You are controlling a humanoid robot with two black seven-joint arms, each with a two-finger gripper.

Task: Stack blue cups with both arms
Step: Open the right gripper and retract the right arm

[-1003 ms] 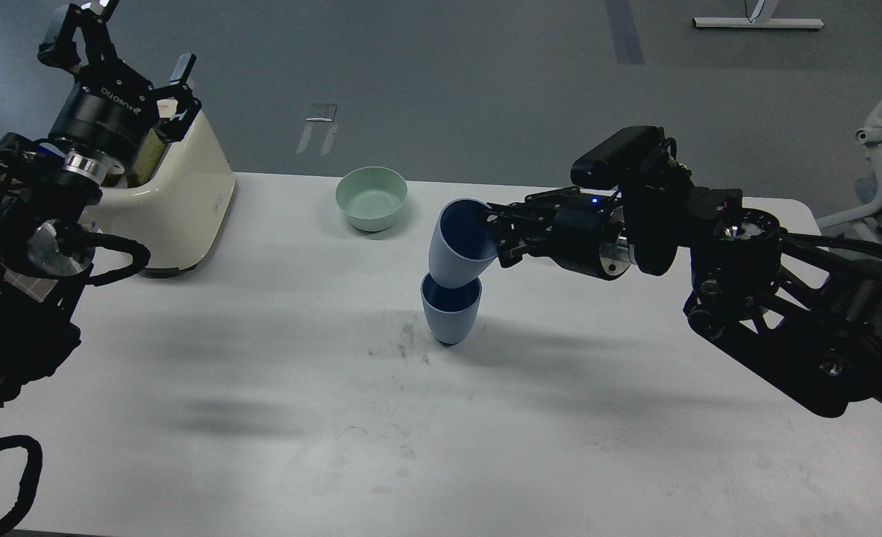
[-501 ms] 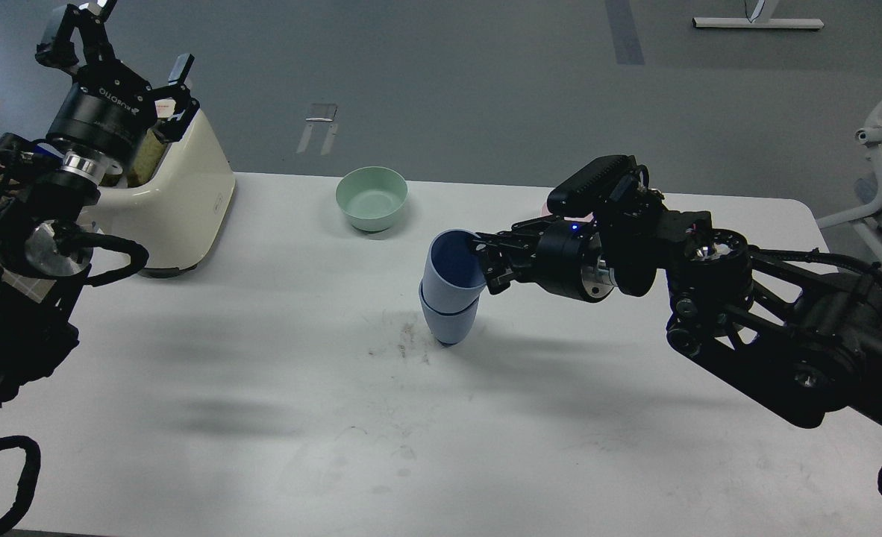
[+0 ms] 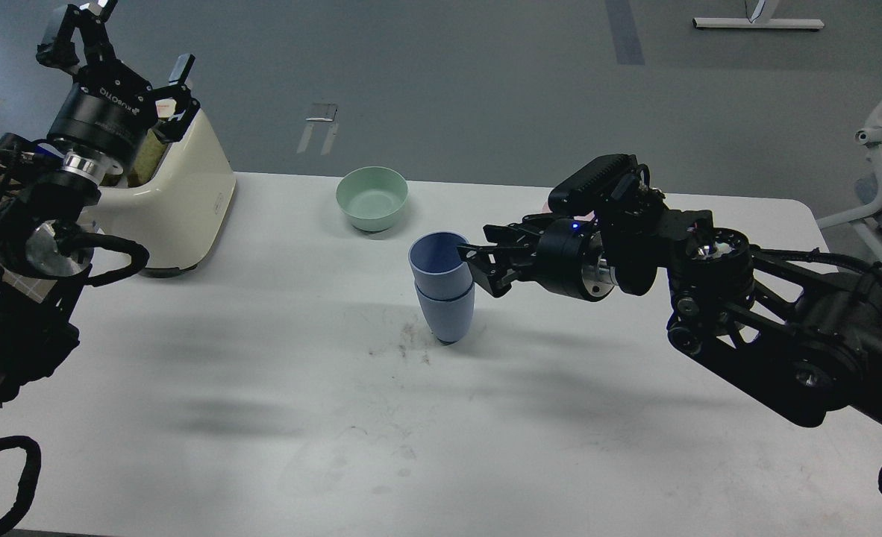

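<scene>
Two blue cups stand nested in the middle of the white table (image 3: pixel 262 418). The upper cup (image 3: pixel 439 261) leans a little to the left inside the lower cup (image 3: pixel 447 317). My right gripper (image 3: pixel 480 261) is just to the right of the upper cup's rim, with its fingers spread and nothing between them. My left gripper (image 3: pixel 124 46) is raised high at the far left, above the cream appliance, open and empty, far from the cups.
A green bowl (image 3: pixel 371 196) stands behind the cups near the table's far edge. A cream appliance (image 3: pixel 180 186) stands at the back left. My right arm (image 3: pixel 769 328) stretches across the table's right side. A sliver of pink (image 3: pixel 545 206) shows behind the right gripper.
The right gripper lowered the tilted upper cup into the lower one, then its fingers came off the rim. The upper cup now sits nested, leaning a little to the left. The left arm stayed still.
</scene>
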